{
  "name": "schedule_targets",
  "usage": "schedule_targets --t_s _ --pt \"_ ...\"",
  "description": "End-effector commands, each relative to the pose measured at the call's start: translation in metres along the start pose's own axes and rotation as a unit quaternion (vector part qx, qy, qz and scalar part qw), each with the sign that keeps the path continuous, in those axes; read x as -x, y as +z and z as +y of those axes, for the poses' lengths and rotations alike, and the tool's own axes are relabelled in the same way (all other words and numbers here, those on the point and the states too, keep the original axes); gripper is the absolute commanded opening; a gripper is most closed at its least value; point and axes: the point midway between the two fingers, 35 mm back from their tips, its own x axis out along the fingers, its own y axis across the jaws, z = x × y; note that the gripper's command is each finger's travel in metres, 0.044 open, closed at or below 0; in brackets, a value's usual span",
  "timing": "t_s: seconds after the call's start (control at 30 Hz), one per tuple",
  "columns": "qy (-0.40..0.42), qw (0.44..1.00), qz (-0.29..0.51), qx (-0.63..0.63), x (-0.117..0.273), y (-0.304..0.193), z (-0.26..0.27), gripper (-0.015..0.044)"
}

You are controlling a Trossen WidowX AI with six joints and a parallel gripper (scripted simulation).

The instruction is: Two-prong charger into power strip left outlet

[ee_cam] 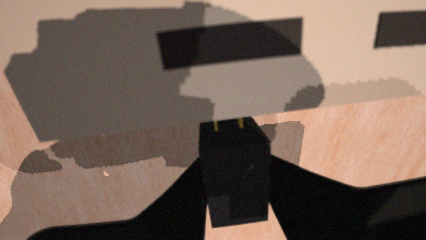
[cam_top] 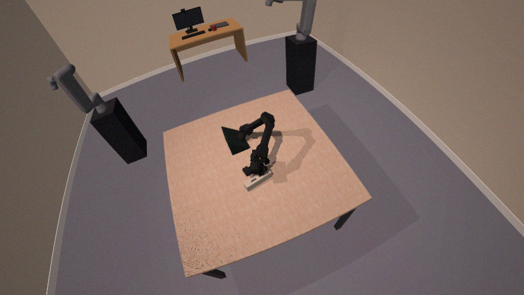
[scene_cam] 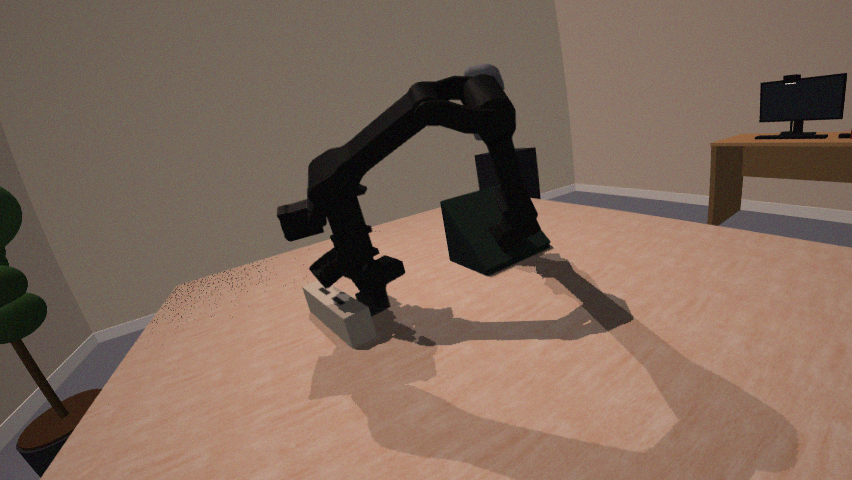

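Note:
The black charger [ee_cam: 235, 175] is held between the fingers in the wrist view, its two brass prongs pointing toward the power strip. The pale power strip [cam_top: 253, 183] [scene_cam: 338, 316] [ee_cam: 125, 95] lies on the table, with a dark outlet [ee_cam: 230, 43] above the charger in the wrist view and part of a second at the right edge. My gripper [ee_cam: 229, 159] [scene_cam: 375, 307] is shut on the charger, close beside the strip's long edge. The prong tips show at that edge, outside the dark outlet. In the top view the arm hides the charger.
A dark green wedge-shaped block [cam_top: 234, 143] [scene_cam: 471, 238] stands at the arm's base on the wooden table [cam_top: 212, 219] [scene_cam: 536, 405]. Two grey arms on black pedestals [cam_top: 119, 131] [cam_top: 300, 66] and a desk [cam_top: 205, 36] stand beyond the table. A potted plant [scene_cam: 20, 310] shows at the left in the exterior view.

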Motion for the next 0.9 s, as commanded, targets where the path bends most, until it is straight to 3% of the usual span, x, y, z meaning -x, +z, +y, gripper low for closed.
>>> schedule_targets --t_s 0.0,0.87 --pt "0.0 1.0 -0.004 0.0 0.0017 0.0028 0.0003 0.0" --pt "0.0 1.0 -0.004 0.0 0.0021 0.005 0.0 0.0"
